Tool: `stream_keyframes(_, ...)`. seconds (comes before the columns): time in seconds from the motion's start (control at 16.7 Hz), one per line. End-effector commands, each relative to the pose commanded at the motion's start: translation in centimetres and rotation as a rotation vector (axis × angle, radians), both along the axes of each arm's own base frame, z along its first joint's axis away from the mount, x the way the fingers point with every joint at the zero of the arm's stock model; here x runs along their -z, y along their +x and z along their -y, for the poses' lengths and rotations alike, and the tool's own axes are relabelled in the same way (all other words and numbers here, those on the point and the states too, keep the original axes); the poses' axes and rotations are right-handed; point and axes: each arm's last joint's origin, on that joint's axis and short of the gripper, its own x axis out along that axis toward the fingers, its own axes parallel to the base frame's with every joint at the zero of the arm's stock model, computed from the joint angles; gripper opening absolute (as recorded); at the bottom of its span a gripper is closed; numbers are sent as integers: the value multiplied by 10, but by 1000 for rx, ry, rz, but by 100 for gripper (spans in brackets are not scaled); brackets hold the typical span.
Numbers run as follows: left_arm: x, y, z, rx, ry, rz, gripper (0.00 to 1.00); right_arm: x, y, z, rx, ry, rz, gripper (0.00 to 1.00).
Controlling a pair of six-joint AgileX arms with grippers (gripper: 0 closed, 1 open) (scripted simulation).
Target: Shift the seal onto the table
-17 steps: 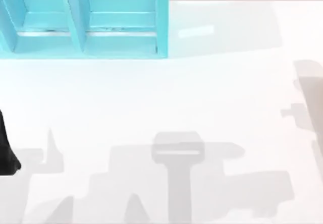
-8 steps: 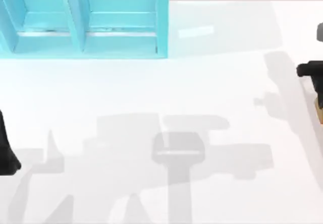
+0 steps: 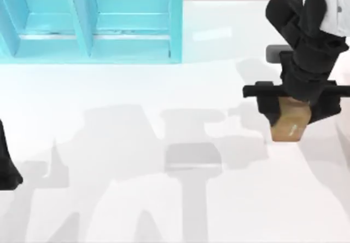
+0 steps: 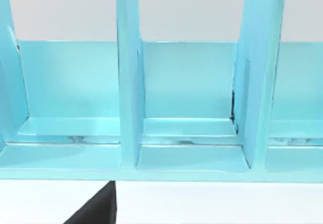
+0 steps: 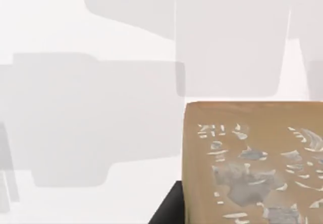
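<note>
The seal (image 3: 289,127), a tan-brown block with a small white mark, is held over the right part of the white table (image 3: 164,90). My right gripper (image 3: 293,115) is shut on its upper end, pointing down from the black arm. In the right wrist view the seal (image 5: 252,163) is close up, its face carved with whitish marks, and a dark finger (image 5: 169,210) sits beside it. Shadows of the arm lie on the table beneath. My left arm (image 3: 6,163) is parked at the left edge.
A teal-blue shelf unit (image 3: 93,24) with upright dividers stands at the back left; the left wrist view looks into its compartments (image 4: 186,108). Grey shadows cross the middle of the table.
My right arm has come in from the right edge toward the centre-right, carrying the seal. Its shadows shifted left. The left arm has not moved.
</note>
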Motion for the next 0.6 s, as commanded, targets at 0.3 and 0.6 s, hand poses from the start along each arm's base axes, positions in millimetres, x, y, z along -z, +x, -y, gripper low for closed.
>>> stream_keyframes(0.3, 0, 0, 0, 0, 0, 0, 100, 7, -1, 2, 4, -3, -10, 0)
stream_keyframes(0.6, 0, 0, 0, 0, 0, 0, 100, 40, 1, 0, 0, 3, 7, 0)
